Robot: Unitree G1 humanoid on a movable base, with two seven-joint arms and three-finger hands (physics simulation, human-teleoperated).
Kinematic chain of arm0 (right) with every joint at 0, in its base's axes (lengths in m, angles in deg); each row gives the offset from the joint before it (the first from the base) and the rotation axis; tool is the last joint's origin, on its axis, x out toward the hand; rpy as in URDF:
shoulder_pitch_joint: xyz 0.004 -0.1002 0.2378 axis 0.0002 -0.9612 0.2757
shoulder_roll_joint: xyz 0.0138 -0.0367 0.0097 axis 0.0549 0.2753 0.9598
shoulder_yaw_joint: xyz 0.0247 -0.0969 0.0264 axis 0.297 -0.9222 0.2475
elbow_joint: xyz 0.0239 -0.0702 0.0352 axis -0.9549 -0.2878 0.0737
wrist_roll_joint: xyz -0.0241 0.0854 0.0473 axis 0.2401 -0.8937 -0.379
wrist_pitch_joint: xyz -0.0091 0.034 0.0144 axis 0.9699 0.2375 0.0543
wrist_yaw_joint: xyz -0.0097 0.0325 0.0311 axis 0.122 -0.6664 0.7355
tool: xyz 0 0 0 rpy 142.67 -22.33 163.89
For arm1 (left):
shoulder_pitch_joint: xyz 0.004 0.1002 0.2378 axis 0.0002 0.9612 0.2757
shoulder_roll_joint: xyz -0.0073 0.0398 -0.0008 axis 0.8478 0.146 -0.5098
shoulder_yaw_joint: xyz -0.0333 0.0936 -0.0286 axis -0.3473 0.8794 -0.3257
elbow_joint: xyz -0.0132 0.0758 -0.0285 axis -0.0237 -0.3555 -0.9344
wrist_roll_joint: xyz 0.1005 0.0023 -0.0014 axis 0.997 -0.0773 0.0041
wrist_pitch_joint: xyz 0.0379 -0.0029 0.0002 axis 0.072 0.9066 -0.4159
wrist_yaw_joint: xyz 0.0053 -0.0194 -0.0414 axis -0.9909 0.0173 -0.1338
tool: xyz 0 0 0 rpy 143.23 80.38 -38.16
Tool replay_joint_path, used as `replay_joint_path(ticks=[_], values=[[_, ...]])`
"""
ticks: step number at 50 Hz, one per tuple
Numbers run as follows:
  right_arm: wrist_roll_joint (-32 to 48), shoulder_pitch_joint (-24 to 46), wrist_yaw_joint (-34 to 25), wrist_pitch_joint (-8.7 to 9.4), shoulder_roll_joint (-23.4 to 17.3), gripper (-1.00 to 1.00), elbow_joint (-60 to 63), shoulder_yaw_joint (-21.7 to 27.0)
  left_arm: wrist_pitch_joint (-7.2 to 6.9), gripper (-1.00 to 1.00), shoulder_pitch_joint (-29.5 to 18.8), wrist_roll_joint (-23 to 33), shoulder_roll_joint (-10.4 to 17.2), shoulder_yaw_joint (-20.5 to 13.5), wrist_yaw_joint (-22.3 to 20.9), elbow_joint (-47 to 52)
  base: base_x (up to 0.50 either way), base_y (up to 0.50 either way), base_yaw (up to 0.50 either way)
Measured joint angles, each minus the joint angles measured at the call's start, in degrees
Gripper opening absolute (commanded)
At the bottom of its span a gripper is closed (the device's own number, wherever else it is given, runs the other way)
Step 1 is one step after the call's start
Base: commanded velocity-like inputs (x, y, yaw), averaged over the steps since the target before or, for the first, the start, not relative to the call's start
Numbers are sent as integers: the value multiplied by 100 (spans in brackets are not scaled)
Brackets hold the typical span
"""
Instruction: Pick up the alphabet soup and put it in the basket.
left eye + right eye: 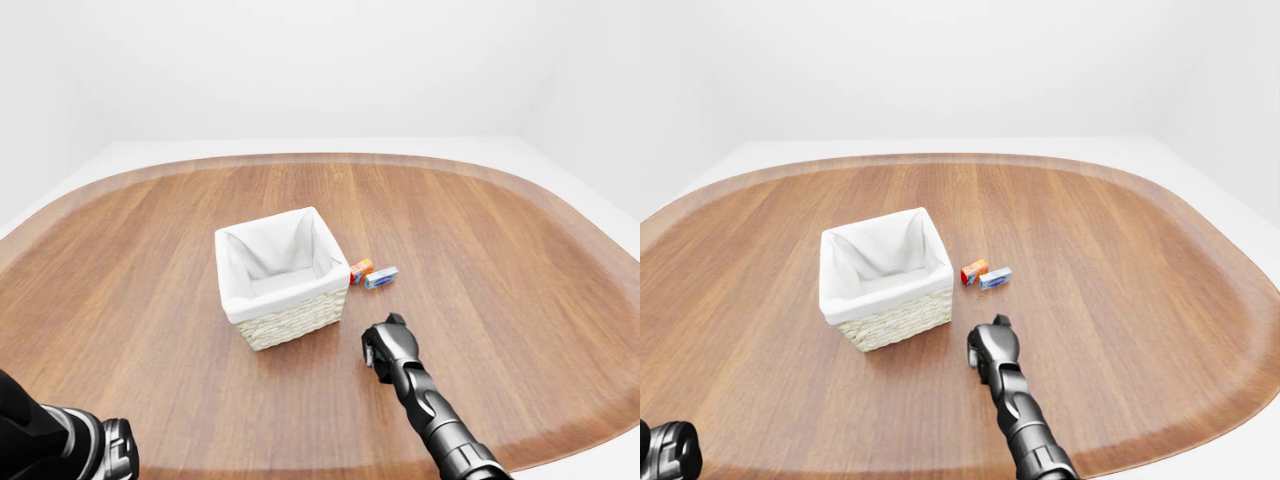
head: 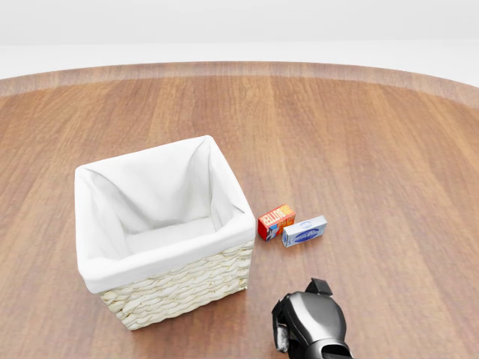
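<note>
My right hand (image 2: 307,321) is low over the wooden worktop (image 2: 389,149), at the bottom of the head view, just right of the basket (image 2: 161,224). It is turned so that I see mostly its dark rounded top; I cannot tell whether the fingers are apart or closed, or whether they hold anything. The soup can is not visible in any view. My guess is that it sits under or inside that hand, since the hand is down at worktop level with nothing else nearby to reach for, but I cannot confirm it.

The basket stands upright, its white cloth lining folded over the woven rim and its inside empty, so the drop is not yet done. Just right of it lie two small boxes side by side, a red and orange box (image 2: 275,221) and a blue and white box (image 2: 304,231); both are apart from my hand and are not my target.

My left hand (image 1: 60,450) waits at the lower left corner of the left-eye view, well apart from everything; its fingers are hidden.
</note>
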Motion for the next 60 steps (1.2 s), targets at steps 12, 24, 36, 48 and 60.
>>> replay_joint_path(ticks=[12,24,36,48,60], values=[[32,-31,-51,-92,-21,-98,25,2,0,100,1,43,5,37,0,1,0,0,0],[-94,-284,-448,-19,-12,-97,569,20,0,100,5,48,17,55,0,1,0,0,0],[-151,-547,-931,170,-4,-96,1399,17,0,100,10,123,-13,70,0,1,0,0,0],[-67,-782,-1405,412,-9,-97,2189,-9,0,100,33,190,-47,46,0,1,0,0,0],[10,-906,-1815,421,-19,-97,2777,11,0,100,19,108,-25,34,0,1,0,0,0]])
